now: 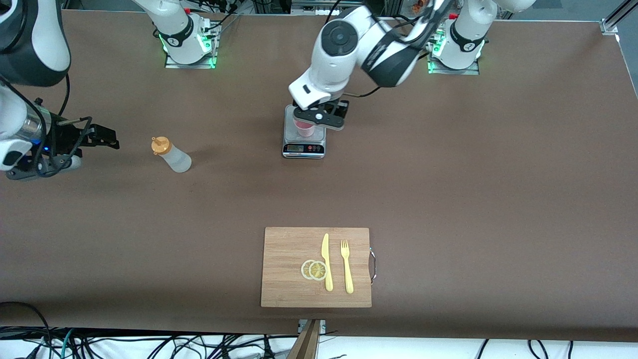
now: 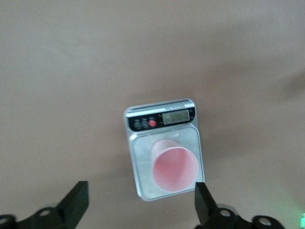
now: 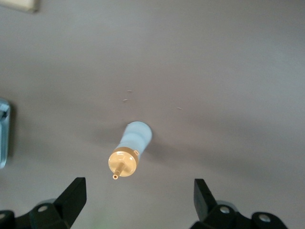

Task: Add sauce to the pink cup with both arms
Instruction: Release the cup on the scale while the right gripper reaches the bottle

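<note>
The pink cup (image 1: 305, 129) stands on a small kitchen scale (image 1: 304, 148) in the middle of the table. My left gripper (image 1: 319, 117) hangs open high above the cup. In the left wrist view the cup (image 2: 175, 167) sits on the scale (image 2: 141, 164) close to one of my open fingers (image 2: 204, 198), off to one side of the left gripper (image 2: 140, 205). The sauce bottle (image 1: 172, 155) stands alone on the table toward the right arm's end. My right gripper (image 1: 107, 138) is open and empty beside it, apart from it. In the right wrist view the bottle (image 3: 133, 143) lies ahead of the right gripper (image 3: 139, 200).
A wooden cutting board (image 1: 289, 249) lies nearer to the front camera than the scale, with two lemon slices (image 1: 314, 269), a yellow knife (image 1: 327, 262) and a yellow fork (image 1: 346, 266) on it. Both arm bases stand along the table's edge farthest from the camera.
</note>
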Motion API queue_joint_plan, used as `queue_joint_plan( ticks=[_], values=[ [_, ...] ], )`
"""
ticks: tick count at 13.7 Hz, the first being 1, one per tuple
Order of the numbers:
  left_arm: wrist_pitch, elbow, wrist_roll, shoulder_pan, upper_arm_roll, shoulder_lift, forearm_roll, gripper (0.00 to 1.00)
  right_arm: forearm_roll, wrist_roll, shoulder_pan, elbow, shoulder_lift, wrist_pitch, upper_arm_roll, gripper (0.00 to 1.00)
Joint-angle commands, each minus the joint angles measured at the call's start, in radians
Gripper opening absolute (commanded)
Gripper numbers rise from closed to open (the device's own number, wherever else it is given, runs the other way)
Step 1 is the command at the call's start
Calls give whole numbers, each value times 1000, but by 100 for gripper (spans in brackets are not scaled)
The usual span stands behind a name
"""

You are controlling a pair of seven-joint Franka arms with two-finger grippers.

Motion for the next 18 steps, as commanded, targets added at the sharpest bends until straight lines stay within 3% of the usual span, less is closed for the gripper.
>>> queue_joint_plan(
  ticks=[1, 5, 9, 12, 15, 18],
  values=[
    [-115, 6, 15, 77, 66, -94, -3, 100, 117, -283, -62, -11, 47, 8, -20, 100],
    [-256, 7, 32, 308, 80, -205, 69, 100, 344, -751, -157, -53, 137, 8, -57, 100],
    [-410, 50, 306, 526, 74, -239, 109, 100, 562, -1233, -215, -128, 219, -30, -94, 100],
    [-483, 69, 470, 663, 57, -242, 121, 100, 645, -1547, -218, -171, 280, -64, -117, 100],
    [-525, 78, 581, 715, 41, -243, 212, 100, 720, -1822, -223, -169, 387, -117, -137, 100],
    [-556, 78, 584, 874, -118, -248, 224, 100, 812, -2048, -246, -166, 496, -191, -142, 100]
  ],
)
